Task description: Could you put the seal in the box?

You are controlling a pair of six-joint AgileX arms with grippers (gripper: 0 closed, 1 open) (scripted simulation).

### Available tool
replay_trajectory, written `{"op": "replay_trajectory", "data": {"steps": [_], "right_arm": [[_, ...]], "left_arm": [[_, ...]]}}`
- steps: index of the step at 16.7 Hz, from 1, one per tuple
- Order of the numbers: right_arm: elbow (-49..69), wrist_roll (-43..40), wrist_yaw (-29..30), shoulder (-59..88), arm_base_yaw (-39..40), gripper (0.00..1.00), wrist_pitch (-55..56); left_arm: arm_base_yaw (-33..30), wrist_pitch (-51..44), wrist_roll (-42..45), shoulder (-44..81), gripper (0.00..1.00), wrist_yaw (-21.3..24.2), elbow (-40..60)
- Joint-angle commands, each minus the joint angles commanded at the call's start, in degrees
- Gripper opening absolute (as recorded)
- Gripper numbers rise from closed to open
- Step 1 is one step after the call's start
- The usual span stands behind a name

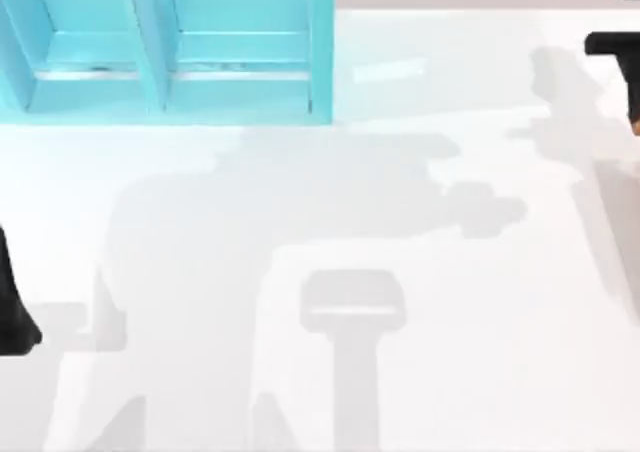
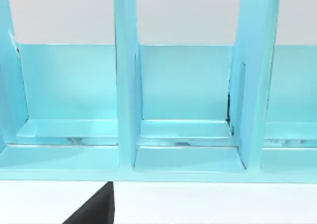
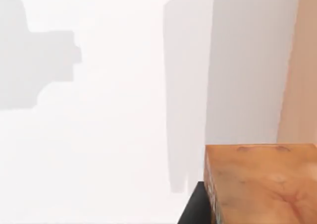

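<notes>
The turquoise box (image 1: 170,62) runs off the top and left edges of the top view, so its full extent cannot be told. The left arm (image 1: 15,302) is cut by the left edge and the right arm (image 1: 615,62) by the right edge (each shows a black finger). In the right wrist view the seal (image 3: 260,184) is cropped at the picture's corner, its lower end hidden, beside a dark part too partial to identify.
</notes>
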Motion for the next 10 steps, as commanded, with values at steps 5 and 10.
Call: {"op": "replay_trajectory", "data": {"steps": [5, 10], "right_arm": [[-19.1, -21.4, -0.1, -13.7, -21.1, 0.0, 5.1], [-26.8, -28.9, 0.0, -19.9, -28.6, 0.0, 7.2]], "left_arm": [[0.0, 0.0, 0.0, 0.0, 1.0, 0.0, 0.0], [0.0, 0.0, 0.0, 0.0, 1.0, 0.0, 0.0]]}}
